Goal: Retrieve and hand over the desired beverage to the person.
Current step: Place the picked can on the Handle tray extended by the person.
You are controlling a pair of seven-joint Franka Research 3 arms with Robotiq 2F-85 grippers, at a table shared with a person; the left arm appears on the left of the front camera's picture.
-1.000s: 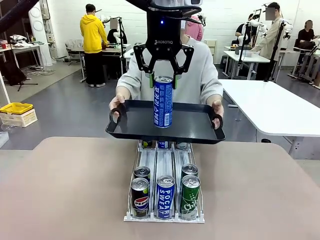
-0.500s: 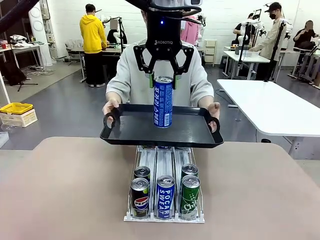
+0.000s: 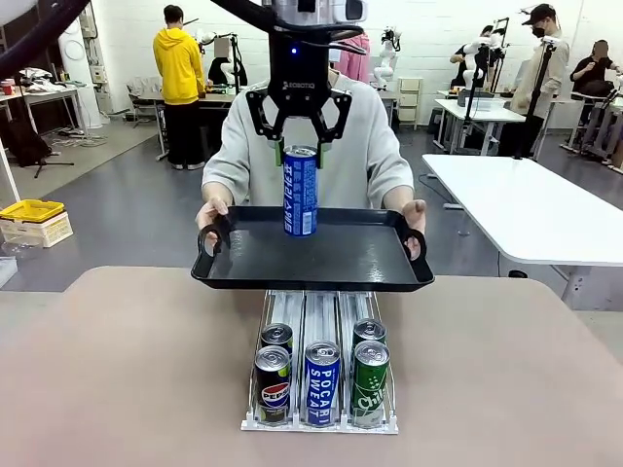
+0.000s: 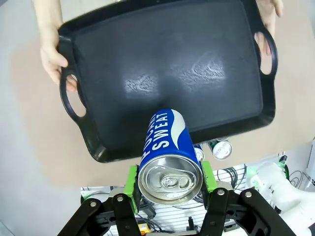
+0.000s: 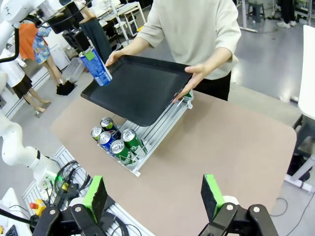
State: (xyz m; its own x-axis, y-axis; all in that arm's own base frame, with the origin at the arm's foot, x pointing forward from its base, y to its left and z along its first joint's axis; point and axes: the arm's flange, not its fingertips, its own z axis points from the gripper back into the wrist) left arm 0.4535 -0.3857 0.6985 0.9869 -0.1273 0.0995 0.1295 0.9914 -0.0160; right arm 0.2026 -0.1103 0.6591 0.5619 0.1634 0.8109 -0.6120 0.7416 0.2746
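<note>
Pocari Sweat can (image 3: 300,192) is blue with white lettering and a silver top.

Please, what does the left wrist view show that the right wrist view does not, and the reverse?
Left wrist view: the lid and tab of the can, close up, and the left claw clamping its sides with green pads. Right wrist view: the open right claw, the rack with more cans, the person's shirt. Both: the black tray, the blue can held over it, the person's hands at the tray's ends.
</note>
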